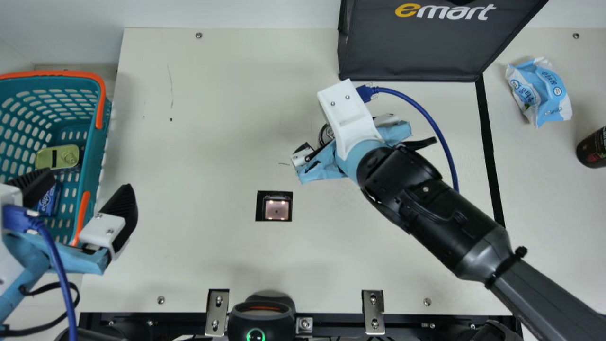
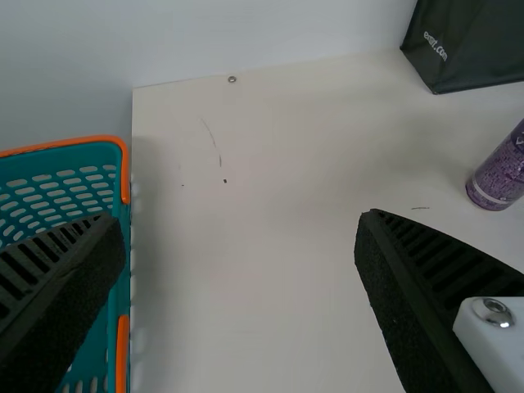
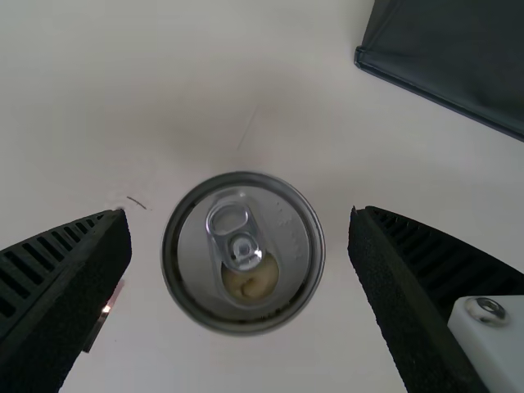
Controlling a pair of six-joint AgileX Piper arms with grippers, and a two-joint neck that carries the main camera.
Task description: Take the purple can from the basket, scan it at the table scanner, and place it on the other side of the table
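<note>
In the main view my right gripper point(image 1: 348, 118) is over the purple can point(image 1: 325, 135), mostly hiding it. The right wrist view has the can's silver top point(image 3: 285, 246) between the open fingers of my right gripper point(image 3: 240, 246), with a gap on each side. In the left wrist view the can point(image 2: 498, 173) stands upright on the table, its purple side showing. My left gripper point(image 1: 80, 201), open, is by the basket point(image 1: 92, 156); seen from its wrist, that gripper point(image 2: 241, 246) holds nothing. The table scanner point(image 1: 277, 209) is lit, nearer the front than the can.
A black bag point(image 1: 416, 47) stands at the back. On the right, beyond a black strip point(image 1: 487, 132), are a blue-white packet point(image 1: 539, 92) and a dark can point(image 1: 592, 148). The basket holds a yellow-lidded tin point(image 1: 57, 157) and a blue pack point(image 1: 49, 201). A black device point(image 1: 262, 317) is at the front edge.
</note>
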